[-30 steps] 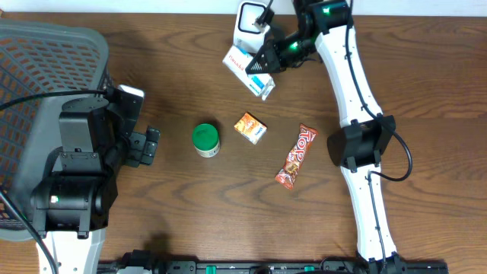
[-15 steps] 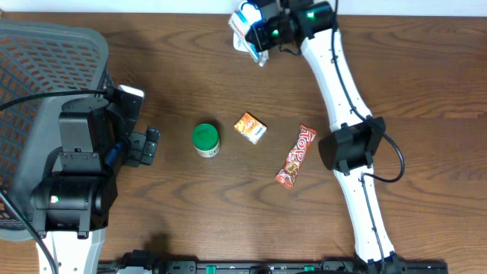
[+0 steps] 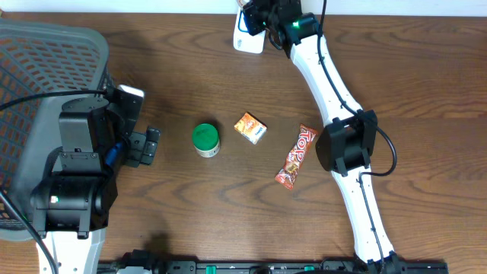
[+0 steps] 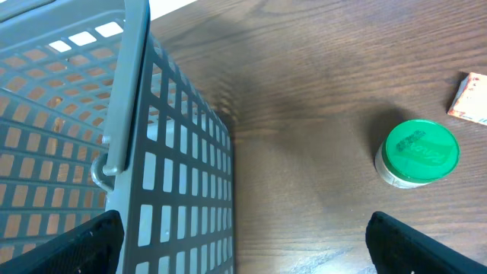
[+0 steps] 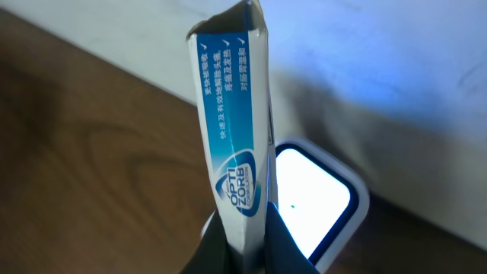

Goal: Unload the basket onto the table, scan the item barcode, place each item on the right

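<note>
The item, a slim blue-and-white box (image 5: 236,129), is pinched at its lower end by my right gripper (image 5: 247,243), which is shut on it. The box stands on edge just over the white scanner (image 5: 316,202), whose window glows bright beside it. Seen from overhead, the right gripper (image 3: 262,13) is at the table's far edge above the scanner (image 3: 249,36), and the arm hides most of the box. My left gripper (image 3: 148,144) is open and holds nothing, hovering beside the basket (image 3: 30,76).
A green-lidded can (image 3: 205,139), a small orange box (image 3: 250,127) and a red candy bar (image 3: 297,156) lie mid-table. The grey mesh basket wall (image 4: 175,152) fills the left of the left wrist view, with the can (image 4: 418,152) to its right.
The right arm has carried the box level to the table's far edge, over the scanner. The left arm has not moved.
</note>
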Tool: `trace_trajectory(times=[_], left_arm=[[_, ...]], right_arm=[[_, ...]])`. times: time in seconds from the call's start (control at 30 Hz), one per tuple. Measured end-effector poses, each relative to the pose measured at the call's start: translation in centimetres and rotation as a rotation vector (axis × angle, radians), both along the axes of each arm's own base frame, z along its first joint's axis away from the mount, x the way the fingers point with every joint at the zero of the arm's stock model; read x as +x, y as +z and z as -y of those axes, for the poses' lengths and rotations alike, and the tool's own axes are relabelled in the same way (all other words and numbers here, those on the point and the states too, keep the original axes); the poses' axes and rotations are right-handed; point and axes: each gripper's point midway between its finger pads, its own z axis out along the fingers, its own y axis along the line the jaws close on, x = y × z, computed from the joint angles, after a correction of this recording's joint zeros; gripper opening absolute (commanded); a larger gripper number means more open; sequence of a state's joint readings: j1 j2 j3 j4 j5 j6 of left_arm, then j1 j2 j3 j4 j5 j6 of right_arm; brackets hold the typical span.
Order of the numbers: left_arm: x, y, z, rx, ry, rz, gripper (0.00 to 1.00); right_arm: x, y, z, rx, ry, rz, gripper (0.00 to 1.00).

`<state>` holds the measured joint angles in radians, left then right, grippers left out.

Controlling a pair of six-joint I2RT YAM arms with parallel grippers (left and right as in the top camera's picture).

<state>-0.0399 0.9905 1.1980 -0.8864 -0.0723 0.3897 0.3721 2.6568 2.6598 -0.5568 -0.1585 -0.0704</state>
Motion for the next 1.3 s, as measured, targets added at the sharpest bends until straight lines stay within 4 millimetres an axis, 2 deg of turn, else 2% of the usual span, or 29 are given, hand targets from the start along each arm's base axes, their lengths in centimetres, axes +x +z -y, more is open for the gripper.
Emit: trace_trajectory(times=[0.23, 0.43, 0.7, 0.87, 0.97, 1.1, 1.2, 1.27, 1.3], left_arm=[[0.0, 0.0, 0.0, 0.000, 0.000, 0.000, 0.99], [0.0, 0.0, 0.0, 0.000, 0.000, 0.000, 0.99], [0.0, 0.0, 0.0, 0.000, 0.000, 0.000, 1.00], [0.0, 0.0, 0.0, 0.000, 0.000, 0.000, 0.99], [0.0, 0.0, 0.0, 0.000, 0.000, 0.000, 0.99], [0.0, 0.0, 0.0, 0.000, 0.000, 0.000, 0.99], [0.0, 0.0, 0.0, -0.001, 0.000, 0.000, 0.99], [0.0, 0.0, 0.0, 0.000, 0.000, 0.000, 0.99], [0.0, 0.0, 0.0, 0.000, 0.000, 0.000, 0.99]], right_arm=[[1.6, -0.5, 0.1, 0.028, -0.018, 0.077, 0.01], [1.8, -2.0, 0.3, 0.044, -0.038, 0.039, 0.01], [0.6, -5.9, 2.0, -0.001, -0.064, -0.103, 0.01], [-0.7, -7.5, 4.2, -0.044, -0.090, -0.217, 0.01], [-1.8, -7.5, 5.5, -0.073, -0.102, -0.284, 0.01], [-5.7, -6.2, 8.0, -0.142, -0.132, -0.435, 0.01], [-9.3, -3.4, 11.2, -0.212, -0.210, -0.535, 0.01], [-12.1, -0.7, 14.5, -0.271, -0.302, -0.588, 0.01], [-13.5, 1.5, 17.0, -0.302, -0.375, -0.597, 0.01]])
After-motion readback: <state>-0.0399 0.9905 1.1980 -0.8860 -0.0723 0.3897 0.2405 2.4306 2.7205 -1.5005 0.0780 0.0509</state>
